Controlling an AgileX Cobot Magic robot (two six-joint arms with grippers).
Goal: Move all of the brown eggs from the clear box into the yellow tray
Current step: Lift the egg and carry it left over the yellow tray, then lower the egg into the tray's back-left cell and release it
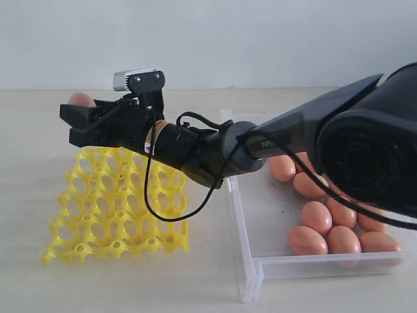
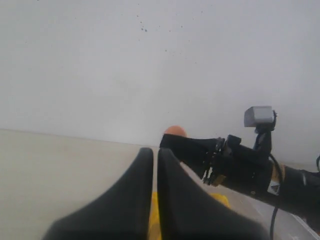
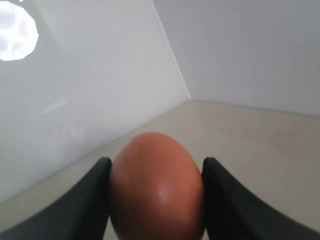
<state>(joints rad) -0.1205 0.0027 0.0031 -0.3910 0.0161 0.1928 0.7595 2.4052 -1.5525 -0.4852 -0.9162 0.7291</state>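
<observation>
- The right gripper [image 1: 78, 120] is clamped on one brown egg [image 3: 157, 187], a pad against each flank and the shell filling the gap between them.
- That egg hangs in the air above the yellow tray [image 1: 117, 208], seemingly near its far left corner. No cup shows an egg.
- The other brown eggs [image 1: 316, 216] lie on their sides in the right part of the clear box [image 1: 244, 261], some hidden by the arm.
- Handling, as I judge it: light, smooth, slippery and brittle. It wants a gentle hold across the widest part and a low release into a cup.
- The held egg's long axis seems to run across the fingers, one end poking up above the jaws. Which end is narrower I cannot tell.
- The left gripper [image 2: 155, 152] has its jaws drawn together with nothing between them.
</observation>
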